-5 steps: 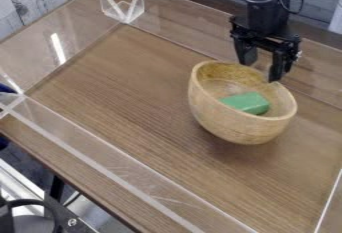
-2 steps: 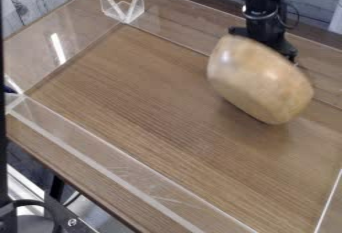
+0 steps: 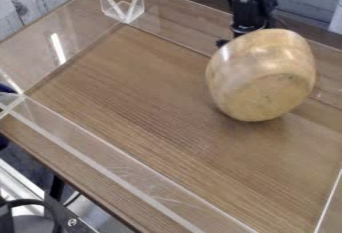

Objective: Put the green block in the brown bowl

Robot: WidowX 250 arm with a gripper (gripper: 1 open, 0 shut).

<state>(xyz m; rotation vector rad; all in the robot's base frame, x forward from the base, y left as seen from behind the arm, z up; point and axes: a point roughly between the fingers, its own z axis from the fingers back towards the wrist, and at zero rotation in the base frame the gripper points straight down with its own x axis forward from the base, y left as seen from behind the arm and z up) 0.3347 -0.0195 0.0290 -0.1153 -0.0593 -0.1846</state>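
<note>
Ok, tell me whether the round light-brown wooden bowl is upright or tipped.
Tipped: the round light-brown wooden bowl shows its rounded underside to the camera, its opening hidden. Whether the block remains inside cannot be told.

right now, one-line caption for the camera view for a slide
Brown bowl tipped on its side, underside facing the camera, on the wooden table; end effector behind its rim; green block not visible.

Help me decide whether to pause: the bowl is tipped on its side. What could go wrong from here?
1. The brown bowl balances on its edge, underside toward the camera, with the gripper behind its upper rim; it could roll or drop onto the table.
2. The green block is out of sight; it may have spilled.
</note>
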